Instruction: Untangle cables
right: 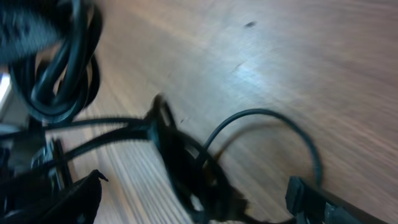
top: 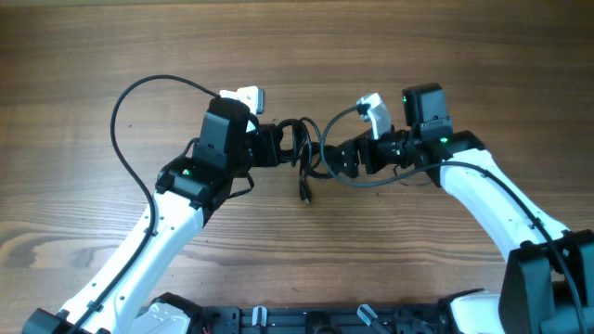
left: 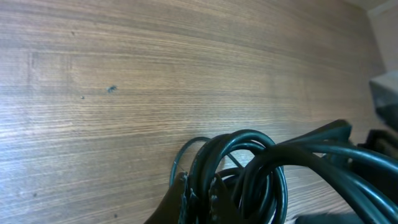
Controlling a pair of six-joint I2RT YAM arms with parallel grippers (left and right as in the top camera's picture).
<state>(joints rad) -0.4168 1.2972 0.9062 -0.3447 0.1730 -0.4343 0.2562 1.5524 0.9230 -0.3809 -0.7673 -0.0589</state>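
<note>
Looking at the knotted cable bundle [top: 302, 148]: left end effector [top: 278, 147] is pinching its left edge, right end effector [top: 337, 160] spread wide just right of it (plug tail [top: 304, 190] trails from the bundle toward the robot).

No legible text or markings anywhere

Reads as a robotics lab bench: left arm [top: 139, 246] and right arm [top: 483, 199] based at a black rail [top: 306, 320] along the edge of a wood table [top: 93, 56].
</note>
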